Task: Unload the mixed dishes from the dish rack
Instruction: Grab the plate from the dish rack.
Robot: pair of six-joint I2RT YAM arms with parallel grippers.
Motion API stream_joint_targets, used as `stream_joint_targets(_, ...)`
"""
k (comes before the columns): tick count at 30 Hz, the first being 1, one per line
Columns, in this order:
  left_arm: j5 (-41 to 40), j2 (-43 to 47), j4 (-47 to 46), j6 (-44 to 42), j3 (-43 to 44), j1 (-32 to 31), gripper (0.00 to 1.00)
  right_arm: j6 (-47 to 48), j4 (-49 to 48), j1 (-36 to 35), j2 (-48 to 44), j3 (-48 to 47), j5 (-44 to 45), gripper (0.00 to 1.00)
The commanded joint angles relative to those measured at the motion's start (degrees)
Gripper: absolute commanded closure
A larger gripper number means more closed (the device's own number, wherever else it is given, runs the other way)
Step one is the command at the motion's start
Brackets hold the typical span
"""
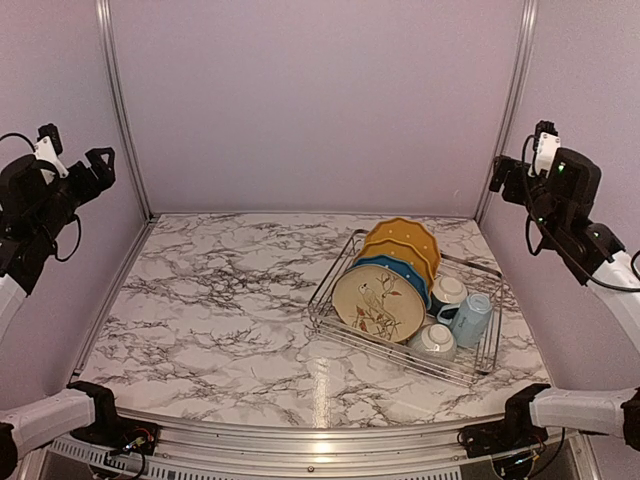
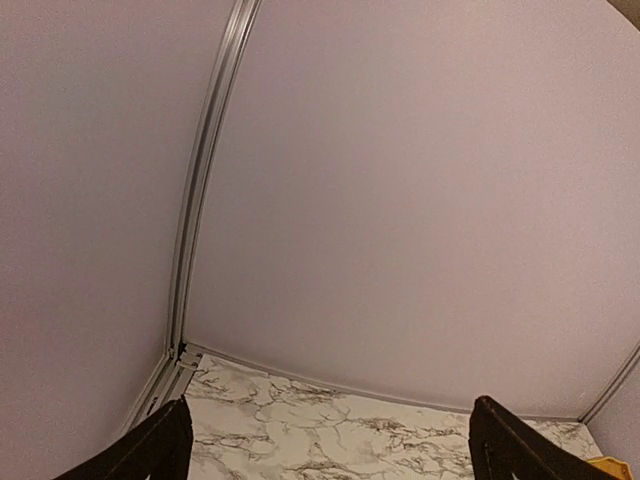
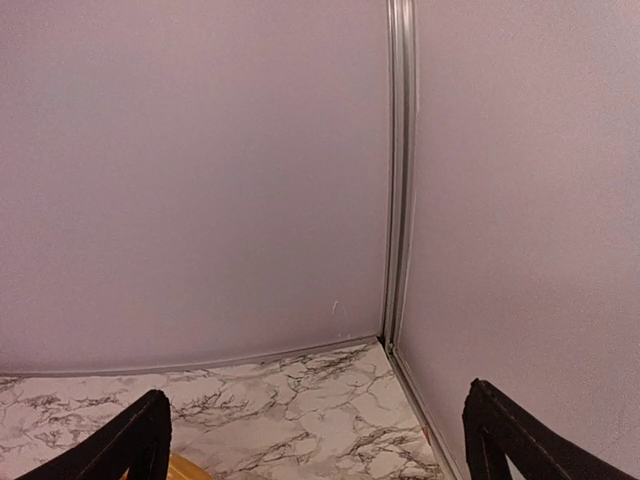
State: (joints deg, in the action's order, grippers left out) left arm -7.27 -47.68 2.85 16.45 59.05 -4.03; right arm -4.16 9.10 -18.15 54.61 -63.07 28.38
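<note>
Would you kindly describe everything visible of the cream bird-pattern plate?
The cream bird-pattern plate is round and glossy, seemingly ceramic, with a thin darker rim and a bird on reddish twigs painted on its face. It stands on edge, tilted back, as the frontmost plate in the dish rack, with the blue plate close behind; whether they touch cannot be told.

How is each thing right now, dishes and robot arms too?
dish rack: loaded.
back yellow plate: upright in rack.
front yellow plate: upright in rack.
blue plate: upright in rack.
cream bird plate: leaning in rack.
light blue mug: tilted in rack.
far bowl: in rack.
near bowl: in rack.
left end effector: open, empty.
right end effector: open, empty.
</note>
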Motion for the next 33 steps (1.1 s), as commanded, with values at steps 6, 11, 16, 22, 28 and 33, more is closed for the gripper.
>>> stream_joint_targets(6,11.2,-5.3,4.4,5.1,-1.3,-3.3,0.01,-0.9,4.6,1.4,3.2,1.3,-11.9,0.02)
stream_joint_targets(11,12.6,-8.9,4.3,6.2,-1.6,-7.8,0.01,1.1,6.5,-2.4,3.9,1.7,-15.3,0.01)
stream_joint_targets(16,13.2,-12.6,3.9,6.9,-1.3,-12.0,0.01,2.0,10.1,-4.7,4.0,1.2,-23.9,0.02)
stream_joint_targets(22,12.2,-15.4,2.6,7.9,-2.0,-16.3,0.01,2.8,15.7,-8.8,4.6,0.6,-34.2,0.01)
stream_joint_targets(28,11.2,-18.2,0.3,8.6,-2.8,-19.6,0.01,-0.4,25.2,-11.7,9.4,-3.9,-39.9,0.02)
stream_joint_targets(33,11.1,-21.8,-1.7,8.7,-1.6,-22.0,0.01,-2.0,30.9,-16.6,11.0,-4.7,-35.5,0.01)
